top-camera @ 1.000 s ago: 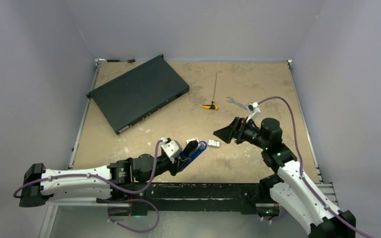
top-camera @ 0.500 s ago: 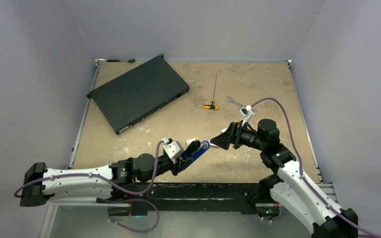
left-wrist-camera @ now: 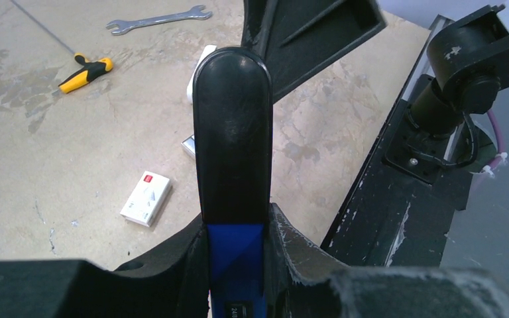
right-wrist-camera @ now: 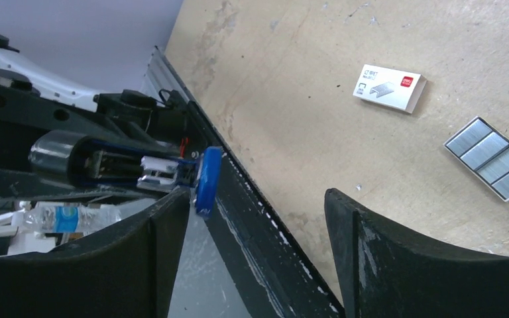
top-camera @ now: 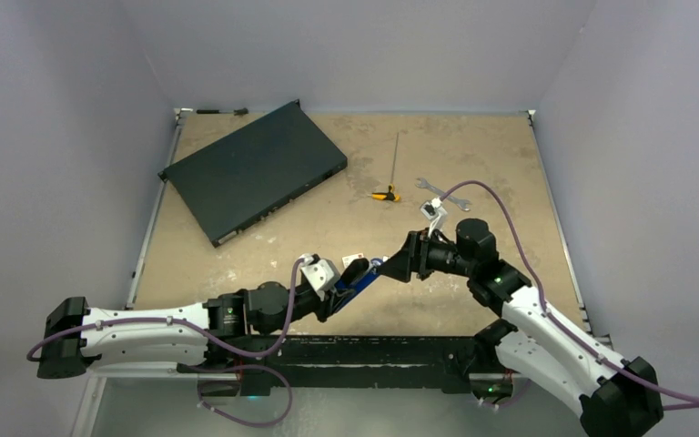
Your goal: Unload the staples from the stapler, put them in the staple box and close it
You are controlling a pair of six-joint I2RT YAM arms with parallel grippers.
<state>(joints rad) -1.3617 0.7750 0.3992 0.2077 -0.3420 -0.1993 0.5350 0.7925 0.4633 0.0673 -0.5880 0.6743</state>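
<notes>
Staples (right-wrist-camera: 494, 159) form four strips near one white box (right-wrist-camera: 390, 87), one stapler (left-wrist-camera: 232, 132).

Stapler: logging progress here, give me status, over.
Left pincer shut on stapler. Right pincer open at its front end. Loose staples on table beside white box. Nothing blocking.

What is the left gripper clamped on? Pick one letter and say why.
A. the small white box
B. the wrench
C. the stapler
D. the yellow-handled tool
C: the left gripper is shut on the black-and-blue stapler, while the wrench, the small white box and the yellow-handled tool all lie loose on the table.
</notes>
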